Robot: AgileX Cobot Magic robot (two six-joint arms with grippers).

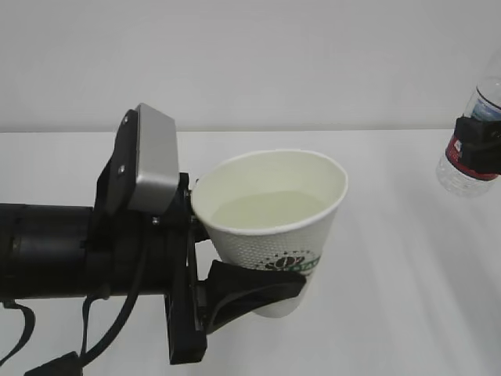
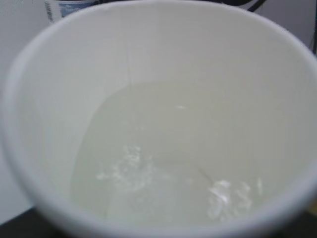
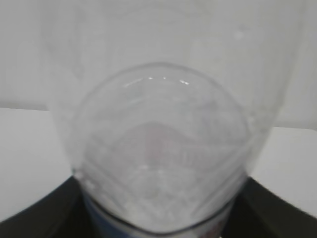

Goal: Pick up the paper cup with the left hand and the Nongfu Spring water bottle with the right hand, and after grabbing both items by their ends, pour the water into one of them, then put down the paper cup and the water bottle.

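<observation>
Exterior view: the left end effector (image 1: pixel 235 258) reaches in from the left, its fingers (image 1: pixel 250 291) clamped around the lower half of the paper cup (image 1: pixel 274 227), held upright above the white tabletop (image 1: pixel 391 298). Pale water (image 1: pixel 270 210) sits inside the cup. Far to the right, at the frame edge, the right end effector (image 1: pixel 479 147) is clamped on the red label of the Nongfu Spring water bottle (image 1: pixel 470 168).

Left wrist view: the cup's white interior fills the frame directly ahead of the end effector, water pooled at the bottom.

Right wrist view: the clear bottle body rises between the dark fingers (image 3: pixel 37 210).
</observation>
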